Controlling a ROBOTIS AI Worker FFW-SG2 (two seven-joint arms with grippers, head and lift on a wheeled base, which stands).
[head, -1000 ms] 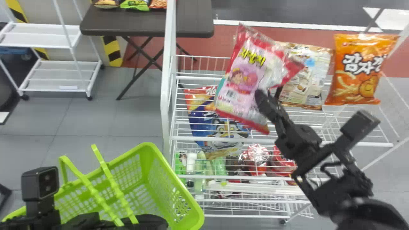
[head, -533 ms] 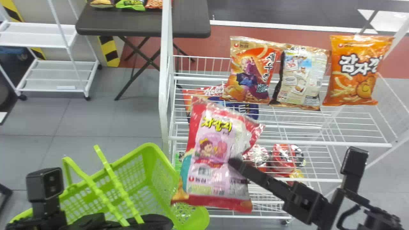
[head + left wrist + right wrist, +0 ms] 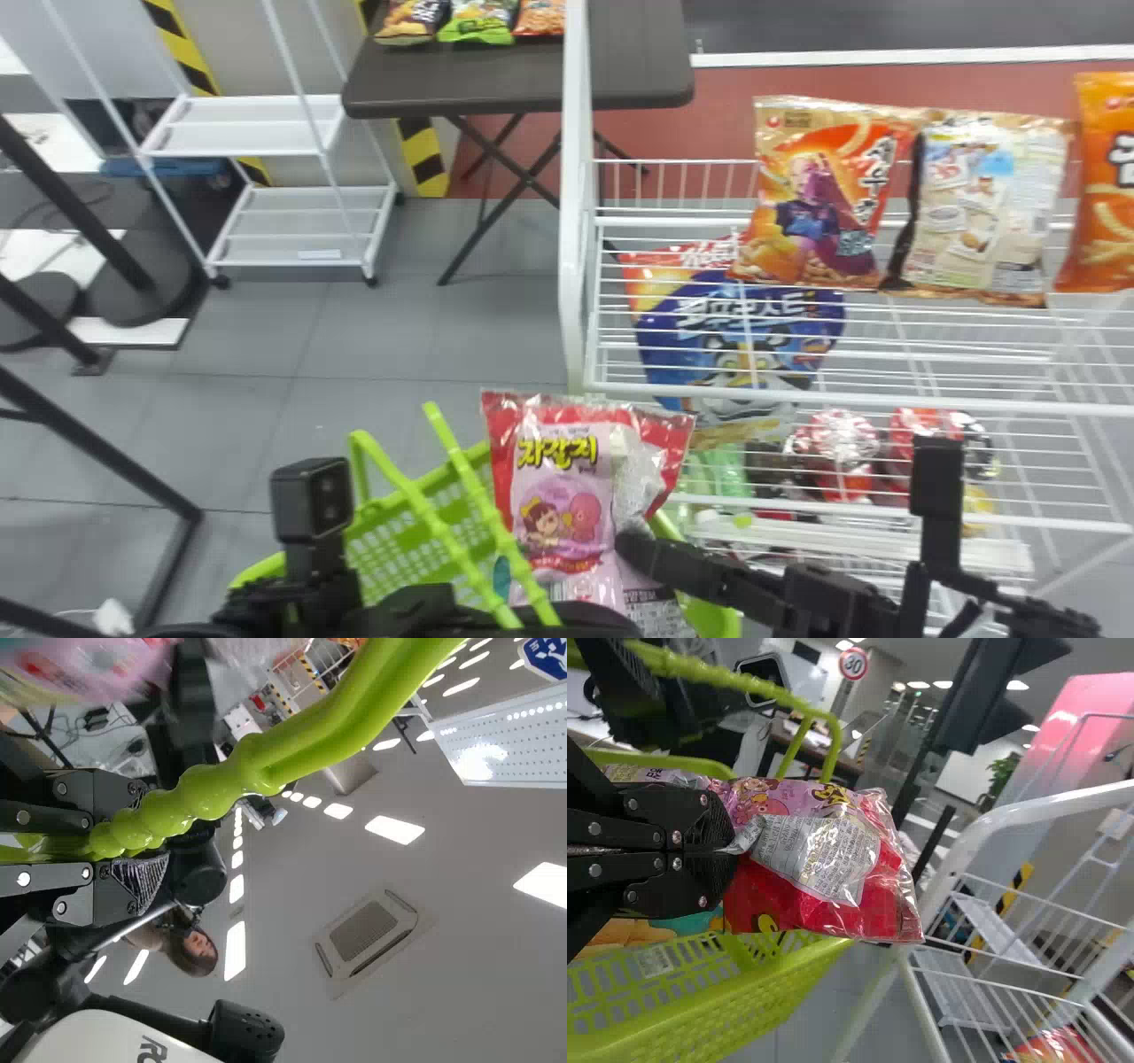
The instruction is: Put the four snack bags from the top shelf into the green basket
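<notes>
Pincer on your right arm, the right pincer (image 3: 731,850), is shut tight on a little fold of the pink snack bag (image 3: 567,496). The bag hangs over the near right part of the green basket (image 3: 394,536). That fold is thin, so the bag could swing or slip out if you move fast.

Your left pincer (image 3: 133,850), near the basket's top, is squeezing the handles (image 3: 213,788). They rise across the basket's open top, so the puffy bag could snag on them or get stuck there. If you let go too far right, it may hit the basket's edge and tumble out. If you push down hard, the basket could tip.

Past the basket, up and to its right, the top shelf (image 3: 797,396) has the red and orange bag (image 3: 811,195), the pale brown bag (image 3: 983,204) and the plain orange bag (image 3: 1103,186). If this one lands crooked, those three may not fit well.
</notes>
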